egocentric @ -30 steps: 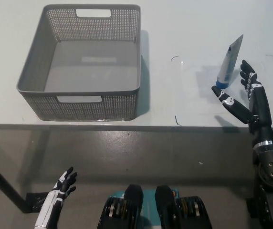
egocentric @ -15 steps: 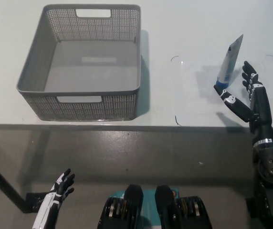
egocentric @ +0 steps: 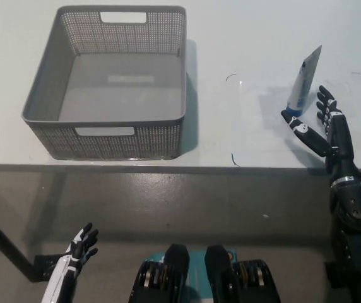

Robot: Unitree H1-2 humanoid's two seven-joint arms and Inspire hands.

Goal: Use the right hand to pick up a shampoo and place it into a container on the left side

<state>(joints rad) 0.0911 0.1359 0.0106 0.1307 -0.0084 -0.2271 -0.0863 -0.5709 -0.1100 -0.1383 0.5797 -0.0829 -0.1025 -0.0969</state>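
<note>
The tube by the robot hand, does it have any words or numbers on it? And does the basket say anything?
No text can be read anywhere.
Tube: white with a blue cap end; any print is too small and blurred to read.
Basket: plain grey mesh, no label or words visible.
Table: only a few faint dark marks, not letters.
Right robot hand: black with small white patches, no readable writing.
</note>
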